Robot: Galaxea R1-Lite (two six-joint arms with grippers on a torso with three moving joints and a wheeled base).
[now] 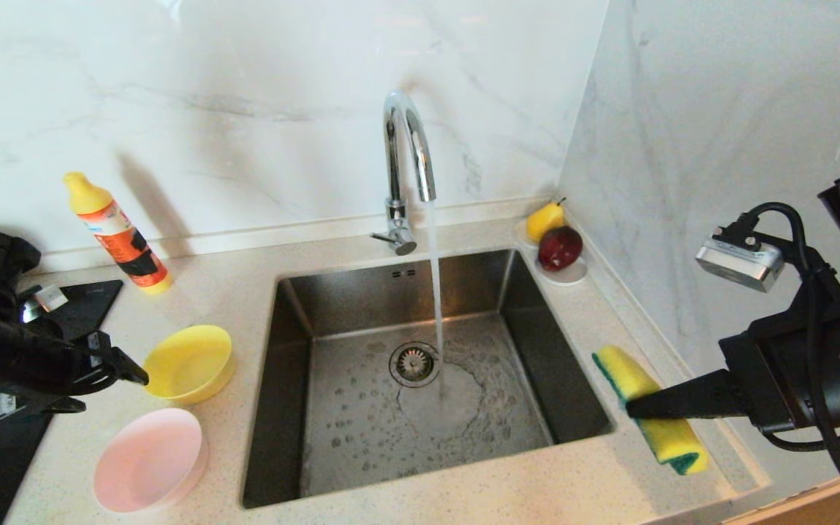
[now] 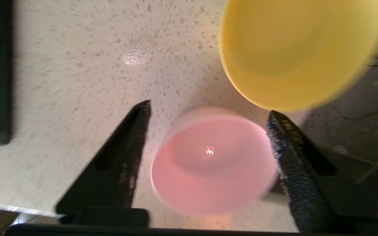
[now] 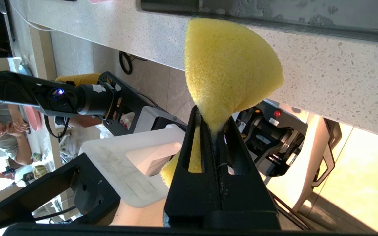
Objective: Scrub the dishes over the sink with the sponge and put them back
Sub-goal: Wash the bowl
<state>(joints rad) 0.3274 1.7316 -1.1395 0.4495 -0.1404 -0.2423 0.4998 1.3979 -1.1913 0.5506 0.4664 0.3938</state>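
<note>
Left tool (image 2: 208,137) is hanging open over the pink bowl (image 2: 213,164), yellow bowl (image 2: 300,49) just beyond. Right tool (image 3: 213,127) is pinching the sponge (image 3: 228,68) beside the sink (image 1: 420,408). Risk: a finger clipping the yellow bowl's rim on descent.

No text, brand, number or sign can be read anywhere in these pictures. One thing bearing print is the orange and white label on the yellow-capped bottle (image 1: 117,235) at the upper left of the head view, and its lettering is too small to make out. A small pale tag on the black arm (image 1: 49,297) at the left edge of that view is also illegible.
</note>
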